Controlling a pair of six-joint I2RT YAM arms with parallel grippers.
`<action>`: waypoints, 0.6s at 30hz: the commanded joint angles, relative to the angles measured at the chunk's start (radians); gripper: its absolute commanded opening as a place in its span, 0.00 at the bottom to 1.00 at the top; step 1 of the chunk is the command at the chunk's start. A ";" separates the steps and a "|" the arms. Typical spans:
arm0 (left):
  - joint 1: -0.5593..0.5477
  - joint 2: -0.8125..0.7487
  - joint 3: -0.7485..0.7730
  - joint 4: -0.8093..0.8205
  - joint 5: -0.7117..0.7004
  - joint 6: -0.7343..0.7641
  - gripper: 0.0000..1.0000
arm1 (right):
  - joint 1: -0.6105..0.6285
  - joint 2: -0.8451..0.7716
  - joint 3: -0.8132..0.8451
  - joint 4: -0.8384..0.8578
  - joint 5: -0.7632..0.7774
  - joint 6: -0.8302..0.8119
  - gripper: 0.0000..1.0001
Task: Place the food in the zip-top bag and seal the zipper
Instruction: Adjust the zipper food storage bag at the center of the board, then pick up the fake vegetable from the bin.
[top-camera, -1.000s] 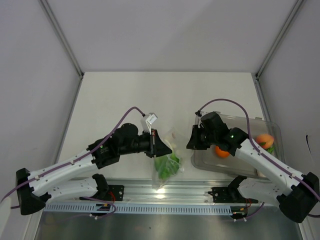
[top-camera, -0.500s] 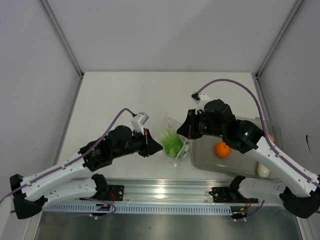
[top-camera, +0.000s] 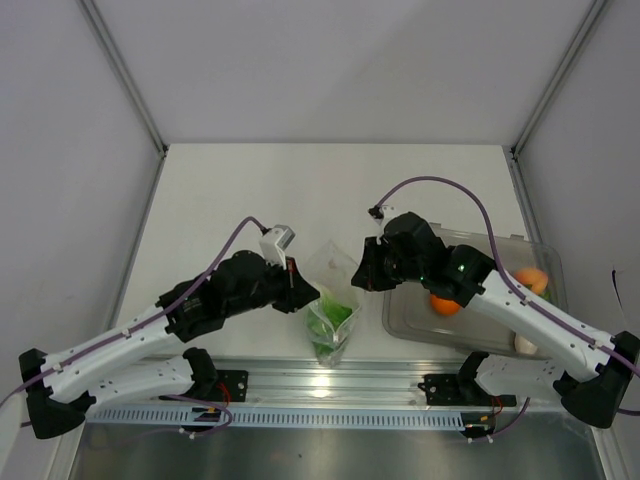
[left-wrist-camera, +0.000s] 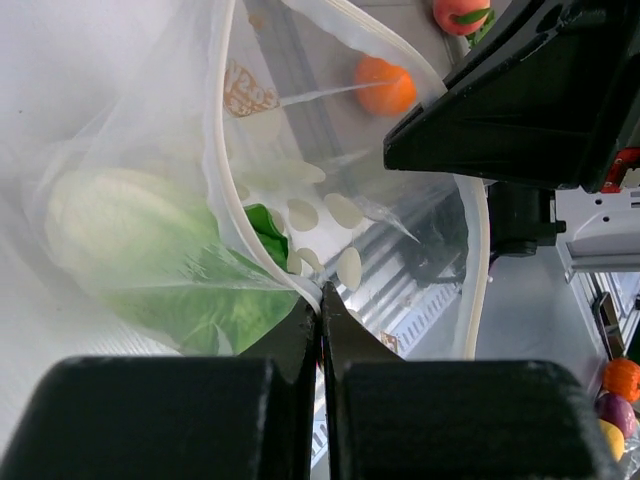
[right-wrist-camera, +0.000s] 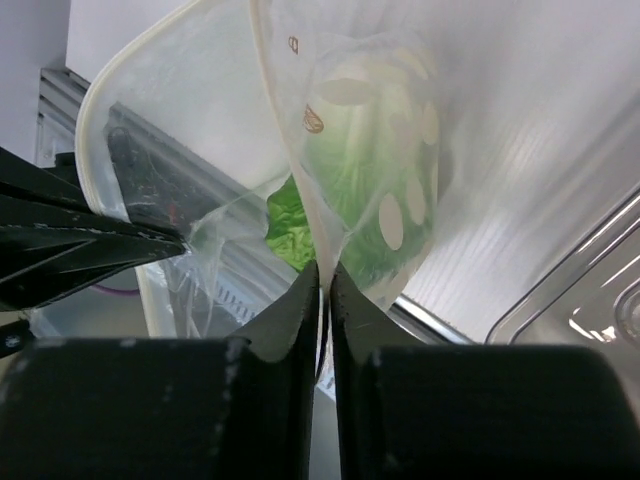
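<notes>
1. Two claws, both pinched fully shut: the left gripper (left-wrist-camera: 320, 300) clamps one lip of the zip-top bag (top-camera: 338, 268), and the right gripper (right-wrist-camera: 325, 280) clamps the opposite lip.
2. Between them the bag hangs with its zipper (left-wrist-camera: 222, 180) parted, probably to hold the mouth open for loading.
3. Lettuce (top-camera: 330, 318) sits inside the bag. The orange (top-camera: 445, 303), egg (top-camera: 525, 343) and reddish fruit (top-camera: 530, 280) lie in the tray (top-camera: 405, 322) to the right.

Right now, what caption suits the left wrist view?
Left tool pinching the zip-top bag rim, lettuce inside, orange beyond.
</notes>
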 joint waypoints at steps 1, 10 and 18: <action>0.009 -0.028 0.059 -0.030 -0.036 0.032 0.01 | 0.008 -0.013 0.045 0.014 0.038 0.001 0.13; 0.018 -0.026 0.064 -0.042 -0.027 0.038 0.01 | 0.008 -0.036 0.112 -0.195 0.227 0.003 0.62; 0.026 -0.005 0.068 -0.041 -0.018 0.046 0.01 | -0.072 -0.170 0.224 -0.397 0.461 0.101 0.99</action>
